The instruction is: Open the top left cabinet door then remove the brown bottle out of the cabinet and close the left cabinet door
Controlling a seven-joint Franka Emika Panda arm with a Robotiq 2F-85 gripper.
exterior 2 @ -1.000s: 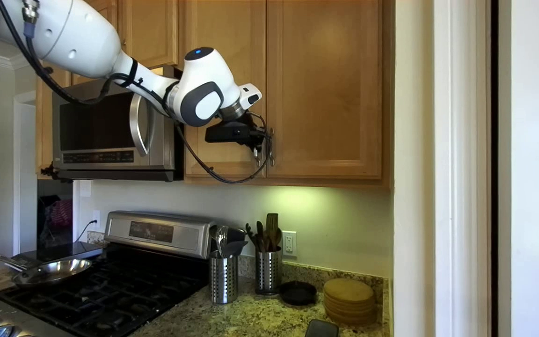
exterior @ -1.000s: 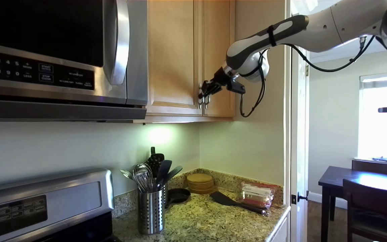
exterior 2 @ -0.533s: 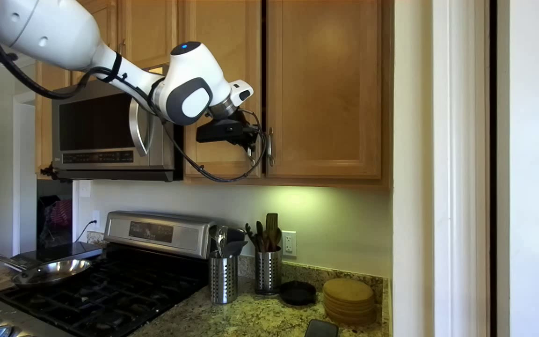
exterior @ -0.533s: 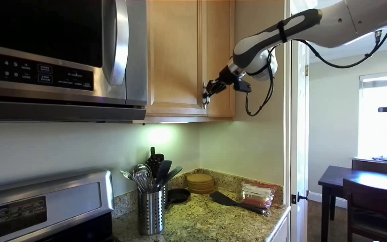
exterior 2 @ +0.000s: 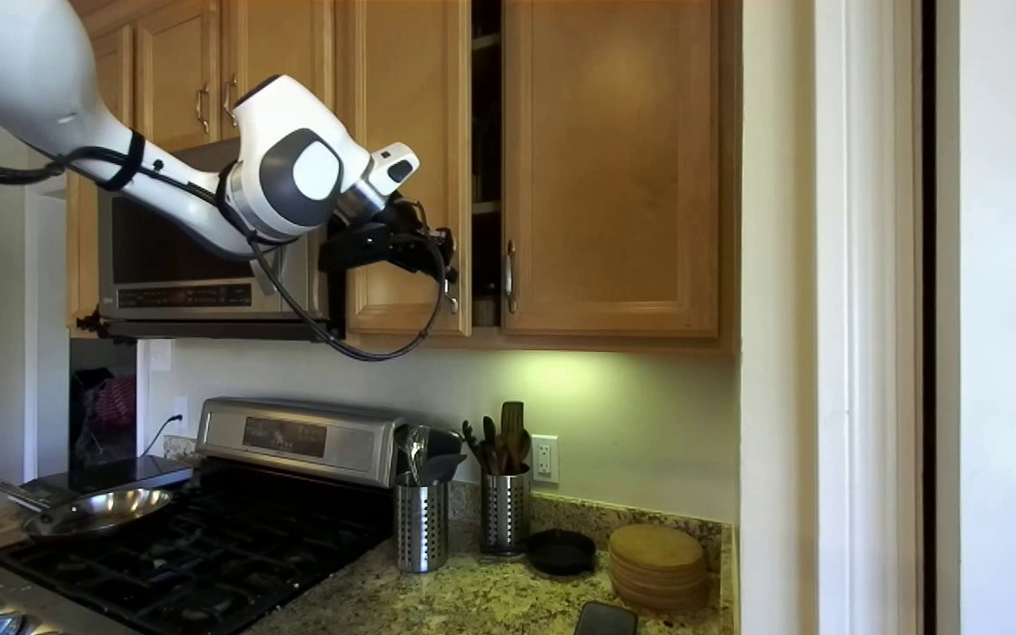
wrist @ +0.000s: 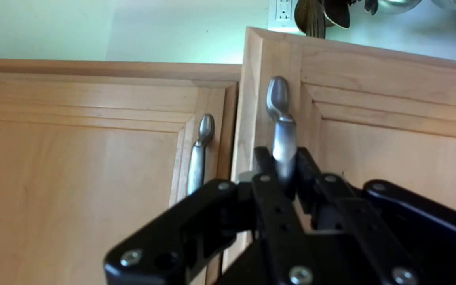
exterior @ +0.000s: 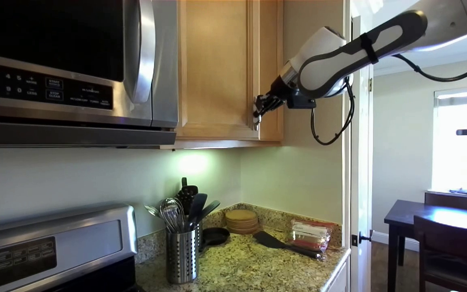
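the gripper (wrist: 285, 162) is clamped on the silver handle (wrist: 283, 130) of the left cabinet door (exterior 2: 411, 97), which stands ajar, with the closed right door (exterior 2: 609, 159) beside it and shelves (exterior 2: 486, 208) inside the cabinet (exterior 2: 731, 176) showing between the two.

A black spatula (exterior: 270, 240) lies on the speckled counter (exterior: 241, 267) near a stack of tan discs (exterior: 241, 223), possibly wooden.
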